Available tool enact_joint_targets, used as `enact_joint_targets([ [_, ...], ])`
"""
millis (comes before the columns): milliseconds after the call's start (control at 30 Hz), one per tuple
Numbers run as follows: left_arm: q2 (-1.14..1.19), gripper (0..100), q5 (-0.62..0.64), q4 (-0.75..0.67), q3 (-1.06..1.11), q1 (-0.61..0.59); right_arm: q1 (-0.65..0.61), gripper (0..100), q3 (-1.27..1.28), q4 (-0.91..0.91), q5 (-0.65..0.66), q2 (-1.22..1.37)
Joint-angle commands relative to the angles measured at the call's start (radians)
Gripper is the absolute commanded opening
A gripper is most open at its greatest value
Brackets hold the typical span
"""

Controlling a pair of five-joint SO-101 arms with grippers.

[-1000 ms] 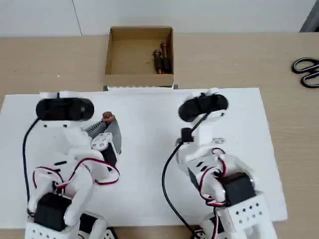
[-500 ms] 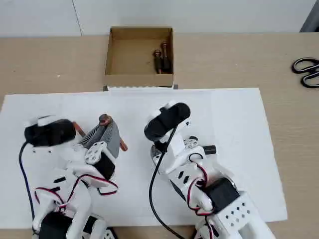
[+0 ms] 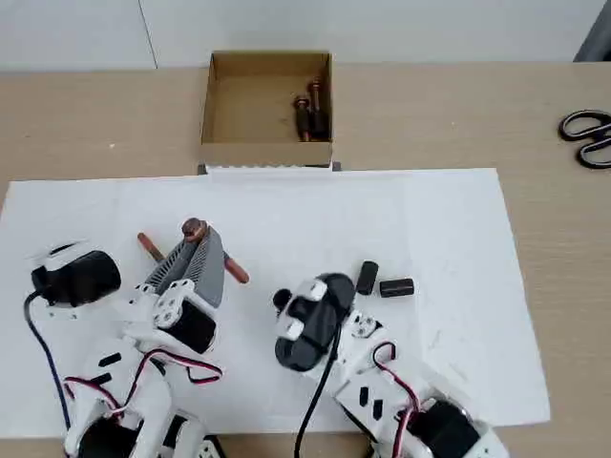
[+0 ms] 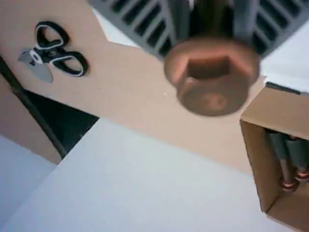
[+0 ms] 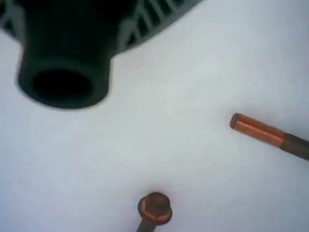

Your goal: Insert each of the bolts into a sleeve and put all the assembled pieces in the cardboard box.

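The gray pincer [image 4: 211, 9] is very close to the camera, and its two ribbed fingers [image 4: 140, 19] are squeezed around the stem of a copper bolt [image 4: 211, 77]. The bolt's six-sided head points right at the camera and looks big and a bit fuzzy. Behind it is the tan bench [image 4: 130, 87], with some of a white paper sheet [image 4: 289, 48] lying on it. A pair of scissors [image 4: 55, 53] with black handles lies on the bench, well apart from the bolt. A cardboard box [image 4: 253, 159] stands on the bench too, and inside it, against one wall, lie dark sleeves with copper bolts in them [image 4: 287, 162].
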Motion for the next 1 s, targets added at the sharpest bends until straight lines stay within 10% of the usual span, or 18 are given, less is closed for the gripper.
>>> enact_joint_targets([
  [0, -0.011, 0, 0.009, -0.032, -0.004, 0.002, -0.010, 0.3, 0.006, -0.025, 0.014, -0.021],
  [967, -0.006, 0, 0.006, -0.003, 0.022, 0.222, -0.008, 0.3, 0.014, -0.097, 0.017, -0.010],
])
